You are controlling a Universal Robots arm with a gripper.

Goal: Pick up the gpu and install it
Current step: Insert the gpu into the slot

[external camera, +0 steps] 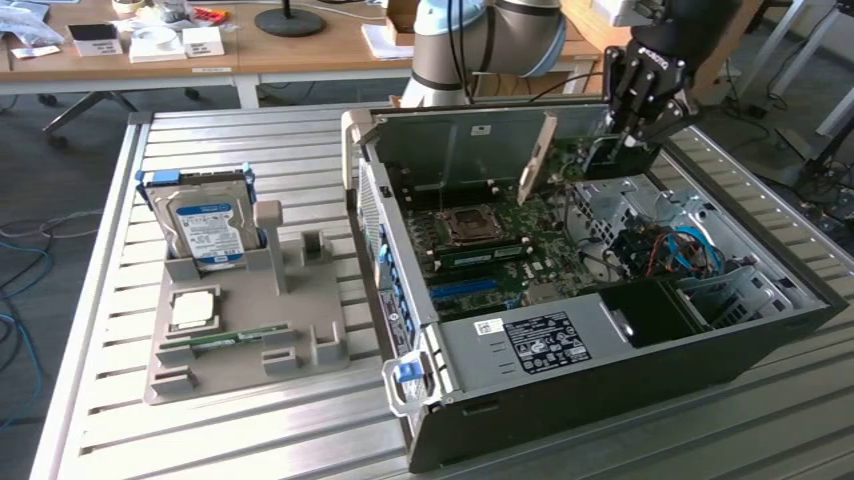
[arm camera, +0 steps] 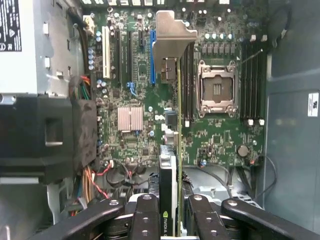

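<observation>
On the exterior view's left, a grey holder [external camera: 227, 375] sits on the slatted tabletop [external camera: 240, 140]. A hard drive [external camera: 207, 225] stands upright in the holder's far slot. A square chip [external camera: 194, 308] and a slim green memory stick [external camera: 234, 338] lie nearer the camera. To the right is the open computer case [external camera: 601, 385], with its green motherboard [external camera: 507, 255] exposed and an empty processor socket [external camera: 470, 222] near the board's middle. Over the case's far right corner, the robot arm [external camera: 481, 40] holds its jaws clenched on the gpu [external camera: 603, 160], inside the case opening. In the wrist view the gpu [arm camera: 169, 170] shows edge-on between the black fingers [arm camera: 145, 215]. Its pale metal bracket [arm camera: 172, 37] is at the far end, beside a blue slot [arm camera: 152, 55]. Whether the gpu touches the motherboard I cannot tell.
</observation>
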